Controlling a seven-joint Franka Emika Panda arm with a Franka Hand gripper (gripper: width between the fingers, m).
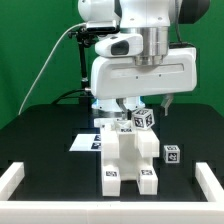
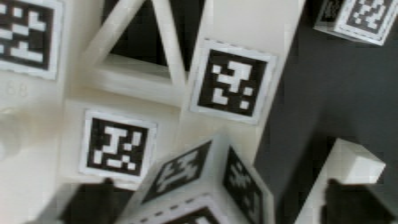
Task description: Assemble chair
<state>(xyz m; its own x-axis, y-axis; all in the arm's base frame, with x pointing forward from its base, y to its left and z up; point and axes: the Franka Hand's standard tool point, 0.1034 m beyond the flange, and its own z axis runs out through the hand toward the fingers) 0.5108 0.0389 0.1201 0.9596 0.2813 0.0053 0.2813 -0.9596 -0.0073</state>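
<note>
White tagged piece (image 1: 142, 118) sits at the top of the part-built chair (image 1: 130, 160), right between my jaws, which I see spread either side, not yet gripping it.

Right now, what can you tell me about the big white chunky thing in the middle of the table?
The big white piece looks like smooth, hard plastic, made of blocky parts joined together. It stands upright near the middle of the black table, with two stubby feet facing the camera. Black-and-white square tags sit on its feet and upper faces. A small tagged block appears to rest at its top, where the gripper hovers, open. Its back is hidden.
</note>
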